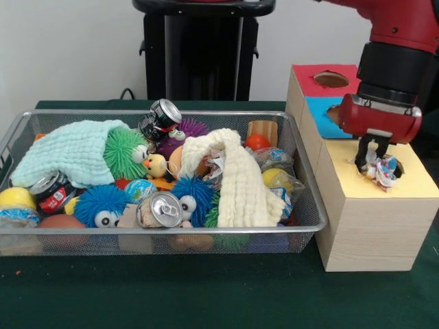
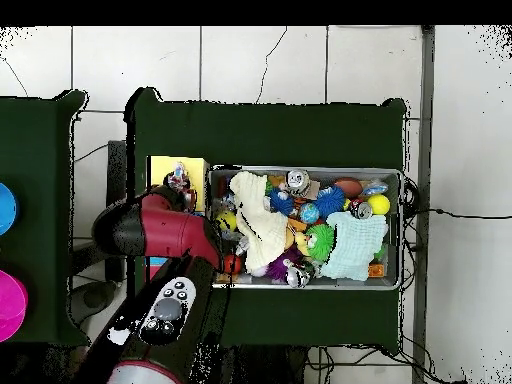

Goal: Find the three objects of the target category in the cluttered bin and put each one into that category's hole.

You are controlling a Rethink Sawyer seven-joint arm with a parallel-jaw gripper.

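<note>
My gripper (image 1: 370,161) is at the right, low over the yellow top (image 1: 357,185) of the pale wooden box. It is shut on a crumpled, printed plastic wrapper (image 1: 381,171), which hangs bunched at the round hole; the wrapper hides most of the hole. In the overhead view the wrapper (image 2: 180,181) lies on the yellow top (image 2: 160,168), left of the bin. The wire mesh bin (image 1: 164,114) is full of toys and cans. A bit of white printed fabric (image 1: 217,163) shows by the cream waffle towel (image 1: 236,181); I cannot tell what it is.
A mint-green towel (image 1: 68,152) covers the bin's left part. Fuzzy balls, cans (image 1: 162,209) and small balls fill the rest. Behind the yellow box stand the blue-topped box (image 1: 317,118) and the red-topped box (image 1: 309,81), each with a cutout. The robot pedestal (image 1: 199,55) stands behind the bin.
</note>
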